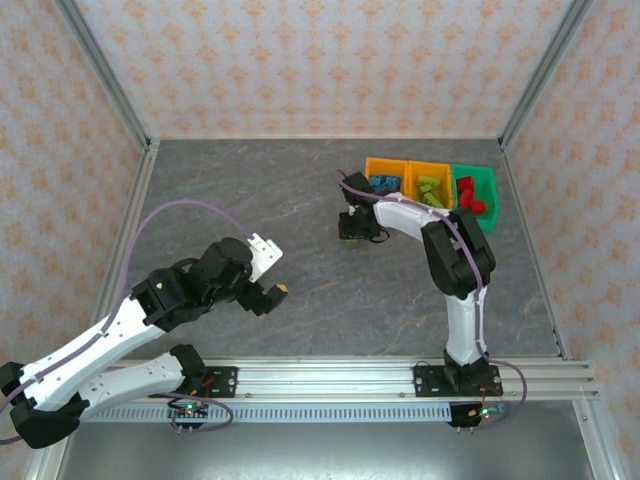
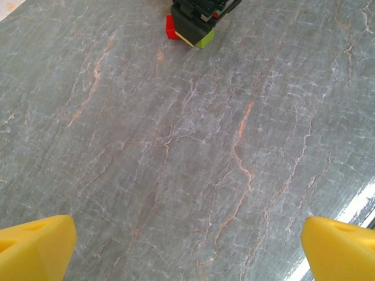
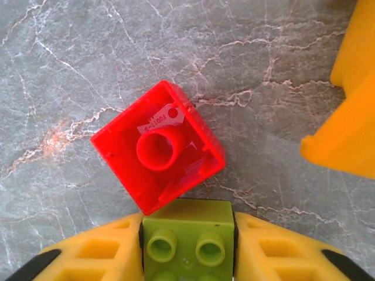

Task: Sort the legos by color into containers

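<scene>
Lime brick (image 3: pixel 187 234) — half cut off — pinched by right jaws, left jaws spread

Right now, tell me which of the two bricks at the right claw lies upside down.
The red brick on the table: its hollow underside and round tube face up. The lime green brick, clamped in the right claw, shows studs.

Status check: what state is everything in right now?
Left gripper: open, empty.
Right gripper: shut on green lego.
Green lego: held between the fingers.
Red lego: on table, upside down, touching green lego.
Left bin: holds blue legos.
Middle bin: holds green legos.
Right bin: holds red legos.
</scene>
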You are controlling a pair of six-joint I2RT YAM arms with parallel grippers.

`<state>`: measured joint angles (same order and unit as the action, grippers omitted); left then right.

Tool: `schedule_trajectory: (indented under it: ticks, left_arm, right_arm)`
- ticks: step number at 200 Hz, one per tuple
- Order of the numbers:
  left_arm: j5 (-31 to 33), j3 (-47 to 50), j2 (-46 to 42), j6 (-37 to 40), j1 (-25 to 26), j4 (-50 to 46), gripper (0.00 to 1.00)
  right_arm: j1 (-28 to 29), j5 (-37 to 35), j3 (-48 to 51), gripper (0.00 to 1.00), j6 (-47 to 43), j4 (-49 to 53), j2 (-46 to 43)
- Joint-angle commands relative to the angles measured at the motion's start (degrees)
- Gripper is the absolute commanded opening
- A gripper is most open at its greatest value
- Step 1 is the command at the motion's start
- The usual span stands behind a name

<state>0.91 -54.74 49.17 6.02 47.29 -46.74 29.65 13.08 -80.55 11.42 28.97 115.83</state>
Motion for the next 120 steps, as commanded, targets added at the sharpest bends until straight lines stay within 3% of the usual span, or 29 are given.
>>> schedule_trajectory:
  ticks: [1, 22, 44, 68, 90, 120]
  left_arm:
    - [1.1, 0.3, -0.4, 0.8, -0.6, -1.1, 0.99]
    - [0.3, 0.3, -1.2, 0.8, -0.6, -0.8, 0.99]
    - [-1.3, 0.3, -2.8, 1.1, -0.8, 0.4, 1.0]
    - [-3.4, 0.8, -4.9, 1.5, -1.1, 1.9, 1.0]
    - [-1.0, 1.6, -7.0, 0.3, -1.2, 3.5, 1.0]
    - [9.0, 3.0, -9.4, -2.0, -1.8, 5.9, 1.0]
  right_arm:
    - [0.4, -1.1, 4.5, 0.29, 1.6, -0.4, -6.1]
    - [0.4, -2.5, 12.7, 0.27, 5.0, -5.1, -16.8]
    - [-0.5, -8.8, 19.6, 0.27, 8.1, -7.7, -28.9]
    - [-6.3, -15.1, 22.8, 0.27, 9.8, -8.8, -37.5]
    - [-15.9, -14.1, 21.0, 0.27, 9.6, -9.9, -36.6]
    - [-24.0, -13.3, 7.9, 0.27, 6.6, -5.5, -22.4]
